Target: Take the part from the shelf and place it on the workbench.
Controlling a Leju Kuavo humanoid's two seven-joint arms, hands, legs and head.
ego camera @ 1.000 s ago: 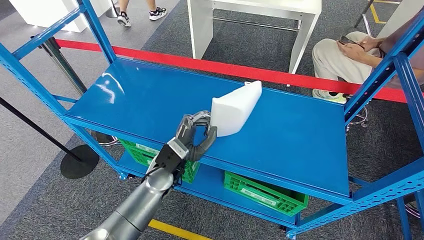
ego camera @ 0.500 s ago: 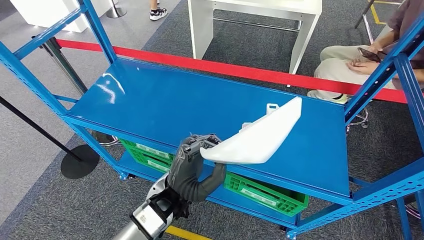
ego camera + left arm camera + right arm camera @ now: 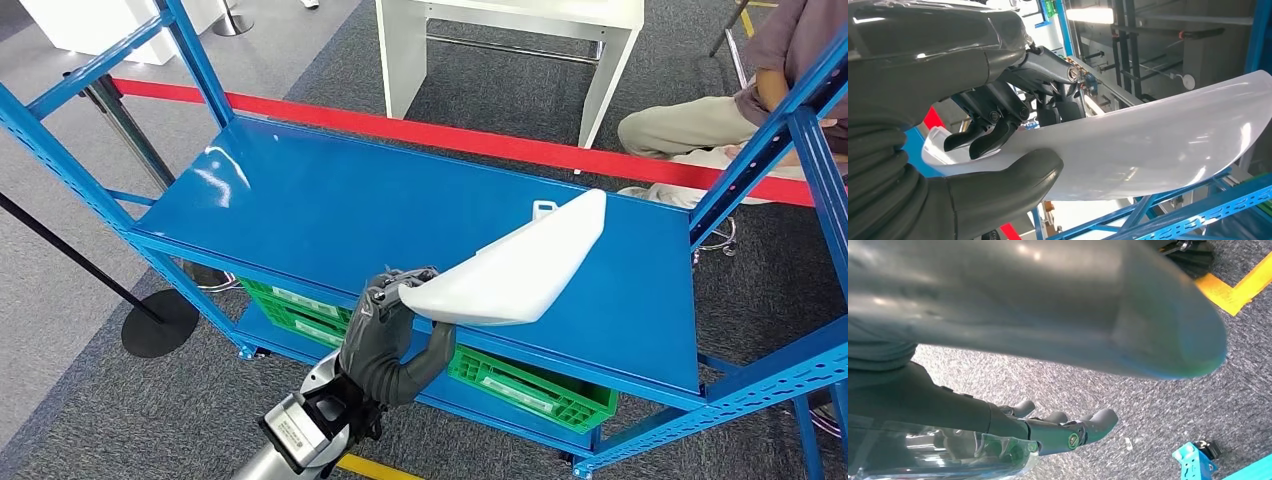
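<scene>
Above the shelf's point(image 3: 300, 200) front edge, we see our left robot hand point(image 3: 395, 335) gripping the white part point(image 3: 520, 270), still held clear, ready for carrying to the counter.

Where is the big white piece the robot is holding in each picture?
Head view: the white part sits at centre, above the front edge of the blue shelf, held by the left hand.
Left wrist view: it runs across the middle, beyond the hand.
Right wrist view: not in it.
Shared landmark: the left hand.
</scene>
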